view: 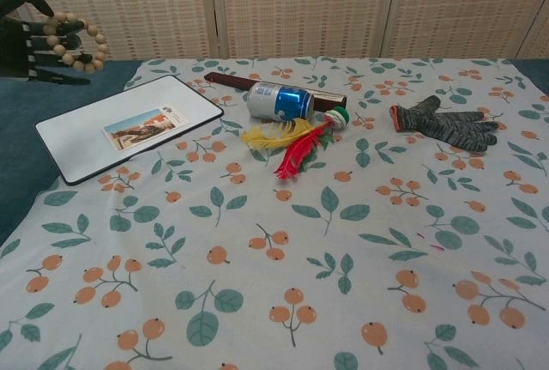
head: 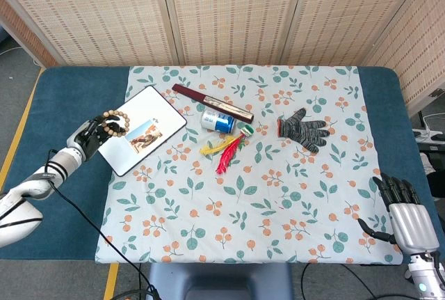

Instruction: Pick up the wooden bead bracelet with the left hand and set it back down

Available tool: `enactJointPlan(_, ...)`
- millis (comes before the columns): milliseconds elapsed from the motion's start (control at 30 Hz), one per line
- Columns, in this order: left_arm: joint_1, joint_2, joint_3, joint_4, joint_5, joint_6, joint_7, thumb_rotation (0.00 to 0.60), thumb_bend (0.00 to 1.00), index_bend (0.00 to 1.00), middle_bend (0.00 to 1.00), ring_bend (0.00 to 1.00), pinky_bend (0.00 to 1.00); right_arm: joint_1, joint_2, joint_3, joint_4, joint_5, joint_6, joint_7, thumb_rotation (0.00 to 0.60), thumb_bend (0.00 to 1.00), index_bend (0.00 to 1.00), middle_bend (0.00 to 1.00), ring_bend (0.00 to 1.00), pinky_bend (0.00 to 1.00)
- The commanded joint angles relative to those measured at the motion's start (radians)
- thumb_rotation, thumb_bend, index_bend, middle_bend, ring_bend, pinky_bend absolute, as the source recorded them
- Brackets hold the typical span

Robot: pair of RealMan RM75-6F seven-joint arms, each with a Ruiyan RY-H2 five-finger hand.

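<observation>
Left hand: the dark robotic left hand (view: 26, 35) was raised off the table at the far left, fingers curled through the loop of beads.
Bracelet: the wooden bead bracelet of pale round beads (view: 75, 41) hung on those fingers, in the air, on the side of the hand toward the white board.
Bracelet in head view: the loop (head: 114, 123) showed at the hand's (head: 90, 136) fingertips, over the left edge of the white rectangular board with a picture card (head: 154, 108).
Set-down relation: board and leaf-and-berry printed tablecloth (view: 326, 215) lay below and to the robot's right of the hand; judged a short lowering would land the beads on or beside the board.
Right hand: the silver right hand (head: 408, 213) rested near the table's right front corner, fingers apart, holding nothing, well apart from the bracelet.
</observation>
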Motion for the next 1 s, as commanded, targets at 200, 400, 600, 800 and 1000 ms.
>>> enactJointPlan(200, 0.108, -0.098, -0.020, -0.091, 0.496, 0.087, -0.200, 0.000, 0.44, 0.48, 0.61, 0.39, 0.07, 0.004, -0.004, 0.004, 0.005, 0.011, -0.006, -0.003, 0.312, 0.20, 0.00, 0.00, 0.00, 0.00)
enactJointPlan(400, 0.112, -0.112, 0.015, -0.097, 0.622, 0.091, -0.354, 0.019, 0.48, 0.50, 0.64, 0.39, 0.07, 0.004, -0.005, 0.004, 0.005, 0.011, -0.002, -0.004, 0.310, 0.20, 0.00, 0.00, 0.00, 0.00)
enactJointPlan(600, 0.076, -0.093, 0.065, -0.041, 0.673, 0.038, -0.515, 0.279, 0.49, 0.51, 0.64, 0.39, 0.06, 0.002, -0.004, 0.004, 0.004, 0.010, 0.001, -0.001, 0.311, 0.20, 0.00, 0.00, 0.00, 0.00)
enactJointPlan(800, 0.054, -0.075, 0.100, -0.023, 0.755, 0.017, -0.632, 0.463, 0.49, 0.52, 0.65, 0.39, 0.06, 0.004, -0.005, 0.005, 0.007, 0.013, -0.002, -0.002, 0.311, 0.20, 0.00, 0.00, 0.00, 0.00)
enactJointPlan(1000, 0.046, -0.069, 0.113, -0.021, 0.822, 0.020, -0.722, 0.563, 0.49, 0.52, 0.65, 0.39, 0.06, 0.004, -0.006, 0.004, 0.006, 0.012, 0.000, -0.004, 0.311, 0.20, 0.00, 0.00, 0.00, 0.00)
